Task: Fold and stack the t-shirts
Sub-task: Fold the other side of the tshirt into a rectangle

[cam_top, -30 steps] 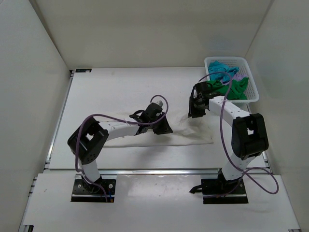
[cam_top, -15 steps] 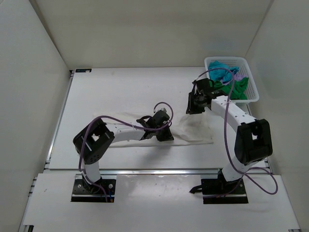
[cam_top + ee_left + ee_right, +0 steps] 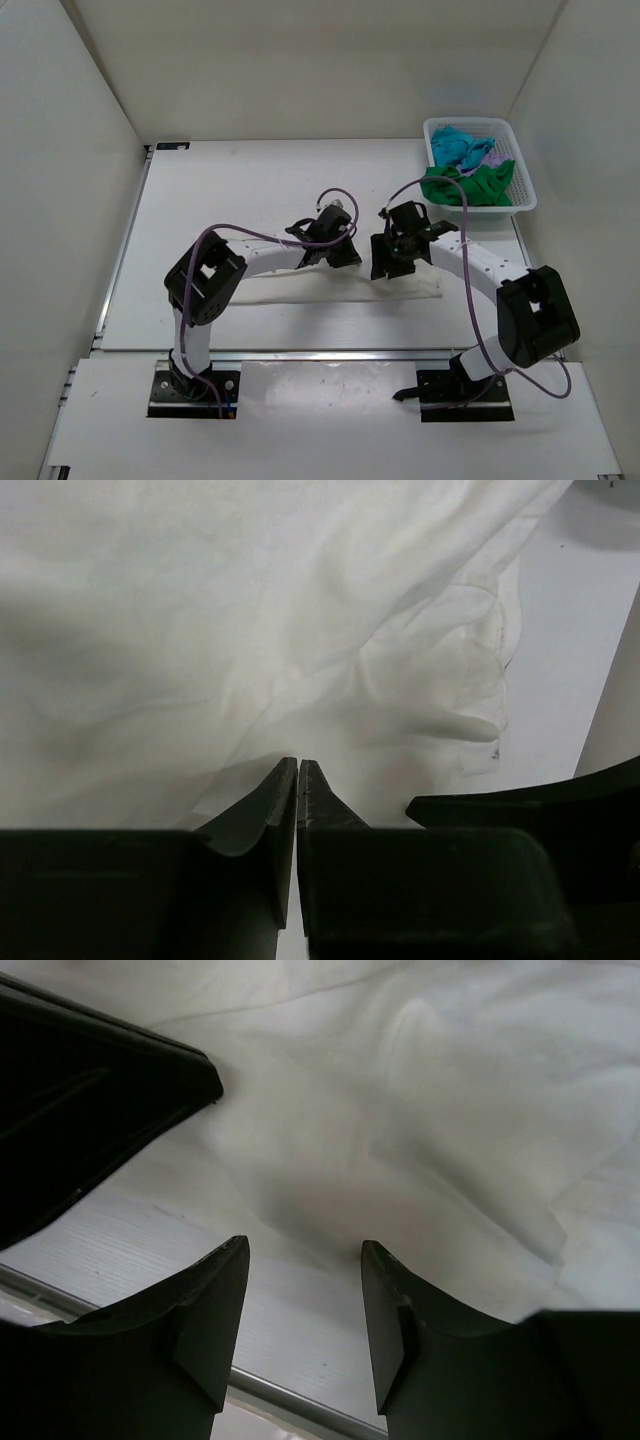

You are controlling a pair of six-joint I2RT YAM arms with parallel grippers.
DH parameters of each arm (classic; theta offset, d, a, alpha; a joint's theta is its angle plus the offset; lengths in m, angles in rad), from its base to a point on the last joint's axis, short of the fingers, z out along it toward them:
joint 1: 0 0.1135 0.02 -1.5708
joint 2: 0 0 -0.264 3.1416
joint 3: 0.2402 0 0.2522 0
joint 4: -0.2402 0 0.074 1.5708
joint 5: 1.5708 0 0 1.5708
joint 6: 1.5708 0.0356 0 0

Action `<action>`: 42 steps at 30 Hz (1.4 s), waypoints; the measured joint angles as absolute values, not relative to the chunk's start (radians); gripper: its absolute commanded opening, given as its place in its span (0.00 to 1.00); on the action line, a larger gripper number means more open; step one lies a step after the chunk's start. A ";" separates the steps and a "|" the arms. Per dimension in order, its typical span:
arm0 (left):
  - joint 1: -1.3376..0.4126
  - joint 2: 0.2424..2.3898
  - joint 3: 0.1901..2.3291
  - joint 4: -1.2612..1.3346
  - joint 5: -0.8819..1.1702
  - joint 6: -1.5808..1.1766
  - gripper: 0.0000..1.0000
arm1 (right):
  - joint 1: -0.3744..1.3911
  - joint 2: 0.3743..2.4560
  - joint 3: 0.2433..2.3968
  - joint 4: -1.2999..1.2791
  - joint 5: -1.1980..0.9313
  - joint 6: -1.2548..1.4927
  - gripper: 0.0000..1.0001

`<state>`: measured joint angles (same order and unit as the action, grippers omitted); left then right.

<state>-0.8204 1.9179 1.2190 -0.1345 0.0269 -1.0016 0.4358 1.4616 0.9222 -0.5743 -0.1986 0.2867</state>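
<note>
The cream-white t-shirt point(image 3: 300, 284) lies as a long flat strip across the table's near middle, and it fills the left wrist view point(image 3: 250, 610) with soft folds. My left gripper point(image 3: 338, 258) point(image 3: 298, 762) rests on its far edge, jaws shut to a hairline gap with the tips against the cloth; no fold shows between them. My right gripper point(image 3: 384, 266) point(image 3: 305, 1243) stands open just right of it, over the shirt's point(image 3: 450, 1090) rounded edge, nothing between its fingers. Green point(image 3: 470, 183), turquoise point(image 3: 457, 145) and lilac point(image 3: 490, 155) t-shirts lie bunched in the basket.
The white lattice basket point(image 3: 527, 190) stands at the far right corner. White walls close in the table on three sides. A metal rail point(image 3: 150, 1335) shows below my right fingers. The left gripper's dark body point(image 3: 90, 1090) crosses the right wrist view.
My right gripper has swung from near the basket down and left to the shirt and opened partway. The left gripper shifted slightly, and the shirt now lies as a narrower strip.
</note>
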 measured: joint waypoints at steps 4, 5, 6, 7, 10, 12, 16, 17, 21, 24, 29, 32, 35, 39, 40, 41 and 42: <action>-0.819 1.926 1.222 -0.140 0.033 -0.995 0.16 | 0.451 1.511 0.947 -0.569 -0.192 0.265 0.50; -0.817 1.924 1.222 -0.139 0.035 -0.992 0.16 | 0.452 1.526 0.957 -0.568 -0.190 0.260 0.52; -0.814 1.921 1.222 -0.139 0.037 -0.991 0.15 | 0.455 1.540 0.965 -0.567 -0.186 0.253 0.52; -0.810 1.916 1.222 -0.141 0.040 -0.989 0.14 | 0.457 1.552 0.971 -0.568 -0.184 0.244 0.51; -0.809 1.889 1.215 -0.146 0.043 -0.980 0.13 | 0.452 1.595 1.006 -0.579 -0.175 0.216 0.31; -0.822 1.861 1.193 -0.140 0.046 -0.979 0.13 | 0.446 1.631 1.035 -0.579 -0.170 0.200 0.10; -0.873 1.793 1.097 -0.103 0.057 -1.007 0.13 | 0.414 1.662 1.077 -0.586 -0.174 0.188 0.00; -0.885 1.784 1.076 -0.096 0.061 -1.015 0.13 | 0.401 1.664 1.090 -0.588 -0.178 0.187 0.00; -0.915 1.792 1.056 -0.092 0.083 -1.036 0.17 | 0.351 1.680 1.140 -0.585 -0.201 0.186 0.00; -0.916 1.806 1.063 -0.083 0.086 -1.042 0.21 | 0.320 1.713 1.170 -0.585 -0.235 0.184 0.00; -0.905 1.833 1.082 -0.066 0.061 -1.065 0.32 | 0.295 1.766 1.182 -0.582 -0.275 0.183 0.00; -0.892 1.864 1.119 -0.069 0.036 -1.084 0.34 | 0.285 1.770 1.183 -0.580 -0.297 0.183 0.00; -0.886 1.902 1.152 -0.067 0.009 -1.105 0.33 | 0.279 1.770 1.187 -0.580 -0.313 0.183 0.00; -0.886 1.938 1.160 -0.068 -0.010 -1.137 0.33 | 0.273 1.770 1.195 -0.579 -0.326 0.183 0.00; -0.886 1.948 1.161 -0.068 -0.014 -1.143 0.33 | 0.273 1.770 1.195 -0.579 -0.330 0.183 0.00; -0.885 1.959 1.163 -0.071 -0.017 -1.149 0.33 | 0.273 1.770 1.195 -0.579 -0.332 0.183 0.00; -0.885 1.971 1.167 -0.075 -0.020 -1.156 0.34 | 0.272 1.770 1.195 -0.579 -0.335 0.183 0.00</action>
<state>-0.8852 1.9709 1.1671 -0.0746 -0.0196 -1.1561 0.2718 1.7702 1.1946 -0.5785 -0.3347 0.1833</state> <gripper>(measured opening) 0.331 0.007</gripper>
